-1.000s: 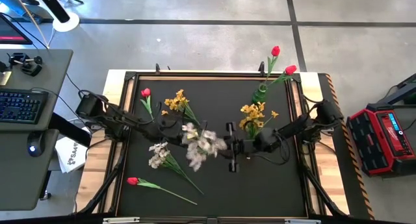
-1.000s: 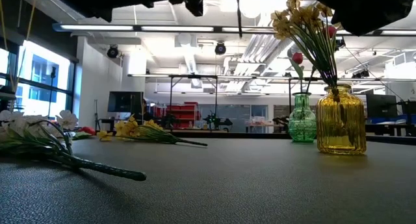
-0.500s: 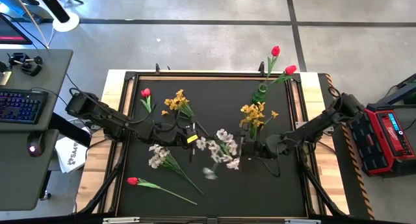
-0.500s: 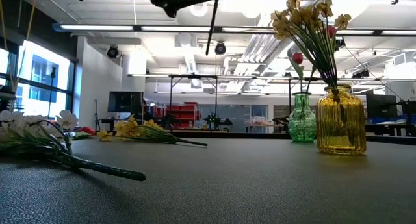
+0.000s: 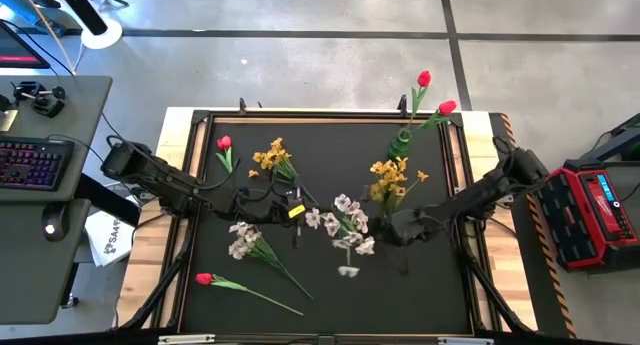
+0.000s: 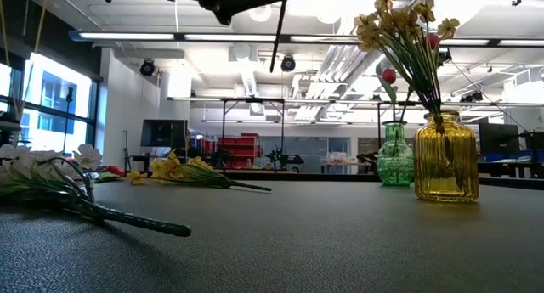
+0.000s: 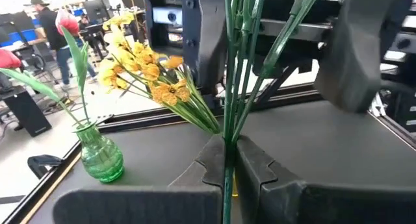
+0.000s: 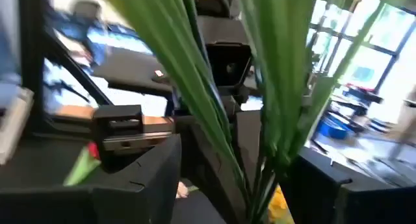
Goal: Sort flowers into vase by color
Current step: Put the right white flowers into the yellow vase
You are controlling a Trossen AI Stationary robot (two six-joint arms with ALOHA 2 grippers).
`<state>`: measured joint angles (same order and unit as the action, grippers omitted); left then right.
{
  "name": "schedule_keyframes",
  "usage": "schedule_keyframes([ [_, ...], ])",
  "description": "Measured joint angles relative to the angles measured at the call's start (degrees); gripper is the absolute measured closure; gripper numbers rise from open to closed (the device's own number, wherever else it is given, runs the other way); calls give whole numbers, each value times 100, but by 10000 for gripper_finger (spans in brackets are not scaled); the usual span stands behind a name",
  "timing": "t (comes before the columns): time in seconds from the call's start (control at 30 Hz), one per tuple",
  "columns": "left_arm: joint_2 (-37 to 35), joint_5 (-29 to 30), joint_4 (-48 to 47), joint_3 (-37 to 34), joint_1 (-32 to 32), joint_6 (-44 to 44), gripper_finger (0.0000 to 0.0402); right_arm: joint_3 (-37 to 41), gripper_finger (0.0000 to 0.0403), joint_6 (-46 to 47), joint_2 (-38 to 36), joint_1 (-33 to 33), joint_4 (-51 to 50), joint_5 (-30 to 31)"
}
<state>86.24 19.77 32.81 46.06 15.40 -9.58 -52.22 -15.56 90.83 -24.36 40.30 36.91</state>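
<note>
Both claws meet over the middle of the black worktop [image 5: 330,285] on one white spray [image 5: 345,225]. The left claw [image 7: 226,160] is closed on the spray's green stem, which runs up between its fingers in the left wrist view. The right claw [image 5: 385,228] sits at the spray's other side with stems crossing between its fingers; whether it grips them cannot be told. The left arm reaches in low from the worktop's left edge, stretched nearly flat; the right arm angles in from the right edge, elbow raised.

Just behind the right claw stands a yellow vase [image 6: 445,157] holding yellow blossoms [image 5: 392,175], with a green vase [image 6: 394,154] carrying two red tulips [image 5: 424,79] beyond it. Loose on the left half lie a yellow cluster [image 5: 272,157], a red tulip [image 5: 224,143], another white spray [image 5: 243,240] and a second red tulip [image 5: 205,279].
</note>
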Motion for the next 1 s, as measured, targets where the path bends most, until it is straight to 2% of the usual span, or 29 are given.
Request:
schedule_keyframes([
  [0.13,0,-2,-79,0,39,2,401,-588,205,138,46,-59,-1035,458],
  [0.33,0,-29,-164,0,59,52,401,-1110,272,908,42,-189,-2012,511],
  [0.57,2,-69,-201,0,117,99,401,-1155,385,1107,41,-205,-2177,535],
  [0.63,2,-117,-273,0,122,193,394,-1155,396,1244,38,-206,-2184,534],
  [0.77,-3,-131,-677,3,45,372,353,-1155,390,1716,-124,-293,-2491,760],
  [1.0,-16,-78,-1910,-3,-121,892,264,-1155,400,2950,-824,-822,-3867,1008],
])
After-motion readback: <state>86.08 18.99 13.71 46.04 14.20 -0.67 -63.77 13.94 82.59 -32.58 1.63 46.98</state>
